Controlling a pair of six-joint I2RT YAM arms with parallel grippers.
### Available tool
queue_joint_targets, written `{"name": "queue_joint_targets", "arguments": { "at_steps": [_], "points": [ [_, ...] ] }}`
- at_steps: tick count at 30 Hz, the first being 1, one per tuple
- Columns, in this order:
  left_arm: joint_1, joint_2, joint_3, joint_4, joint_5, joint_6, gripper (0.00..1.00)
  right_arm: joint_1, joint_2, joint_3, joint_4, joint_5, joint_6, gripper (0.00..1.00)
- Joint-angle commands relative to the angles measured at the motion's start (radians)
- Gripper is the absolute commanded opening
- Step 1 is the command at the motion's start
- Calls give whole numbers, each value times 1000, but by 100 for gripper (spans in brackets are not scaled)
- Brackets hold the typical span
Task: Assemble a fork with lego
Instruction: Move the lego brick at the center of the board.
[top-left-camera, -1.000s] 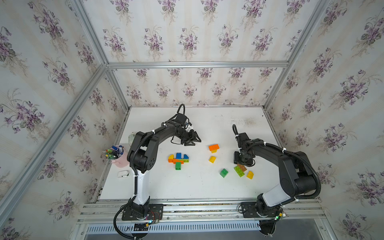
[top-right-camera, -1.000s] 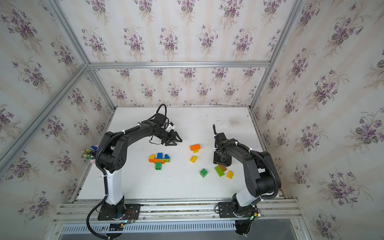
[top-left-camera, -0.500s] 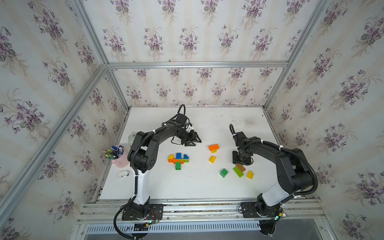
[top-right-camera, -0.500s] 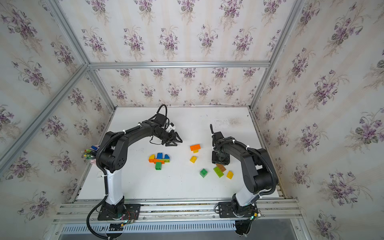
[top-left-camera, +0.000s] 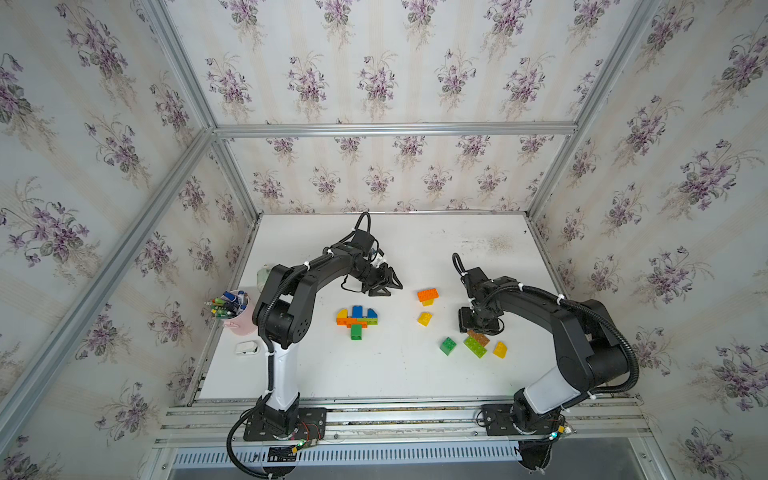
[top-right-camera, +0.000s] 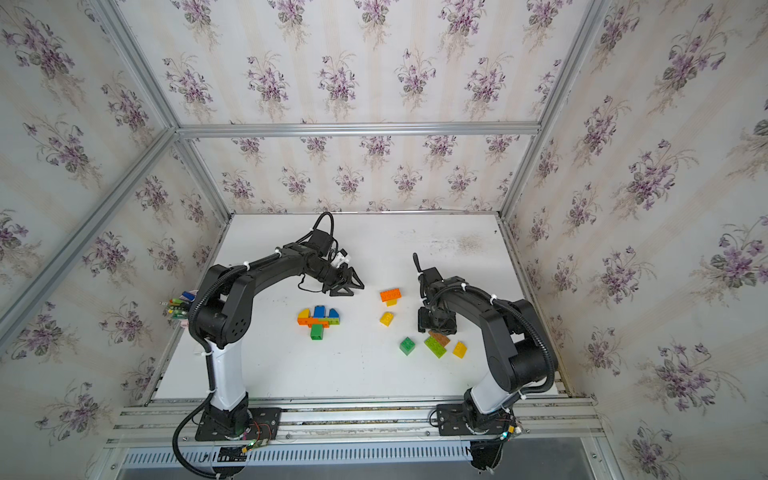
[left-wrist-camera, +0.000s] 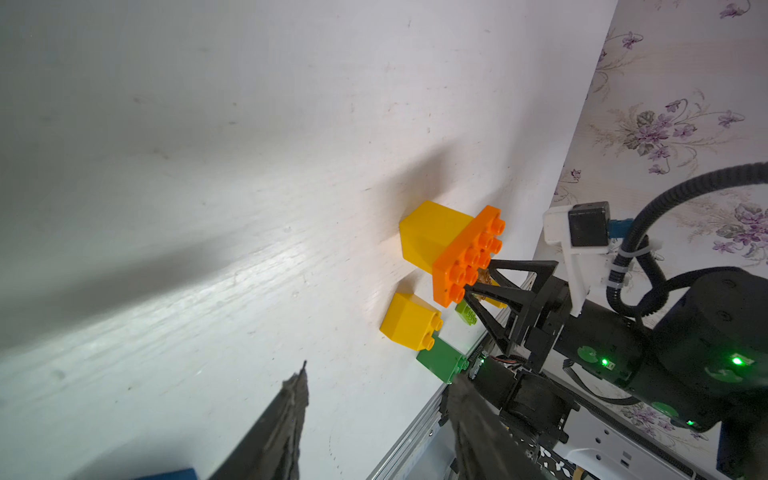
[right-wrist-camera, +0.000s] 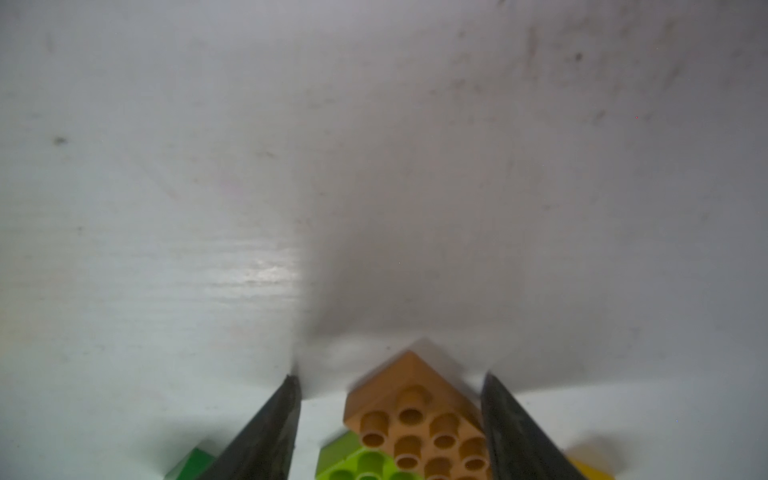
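Right claw (right-wrist-camera: 388, 399), jaws apart and holding nothing, straddles the brown brick (right-wrist-camera: 409, 399) on the table (top-left-camera: 374, 374); a lime brick (right-wrist-camera: 357, 461) touches the brown one, with open table ahead. Left claw (top-left-camera: 384, 284), jaws parted and empty, hovers apart from the part-built fork (top-left-camera: 356, 320), the orange plate (left-wrist-camera: 467, 257) ahead of it.

**Colours on the white table**

Table (top-left-camera: 374, 374): white, scuffed grey in places. Walls (top-left-camera: 374, 62): cream stripes with purple flower sprigs. Assembled lego cluster (top-left-camera: 356, 319): orange bar, blue and yellow tops, dark green stem. Orange plate (top-left-camera: 427, 294) over yellow. Loose yellow brick (top-left-camera: 424, 318). Dark green brick (top-left-camera: 447, 345), lime brick (top-left-camera: 475, 346), brown brick (right-wrist-camera: 411, 419), yellow brick (top-left-camera: 500, 349). Both arms black with white lower links. Pink cup (top-left-camera: 241, 322) with multicoloured markers.
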Motion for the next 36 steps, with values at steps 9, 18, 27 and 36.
{"name": "queue_joint_targets", "arguments": {
  "at_steps": [9, 18, 27, 36],
  "points": [
    [-5, -19, 4, -13, 12, 14, 56, 41, -17, -11, -147, 99, 107, 67],
    [-6, -18, 0, -6, 20, 14, 56, 40, -29, -9, -182, 109, 132, 55],
    [-6, -7, 11, -12, 20, 19, 56, 41, 49, 13, -88, 80, 65, 46],
    [-6, 13, 32, -20, 18, 15, 56, 37, 67, 58, -19, 45, -6, 52]
  ]
}}
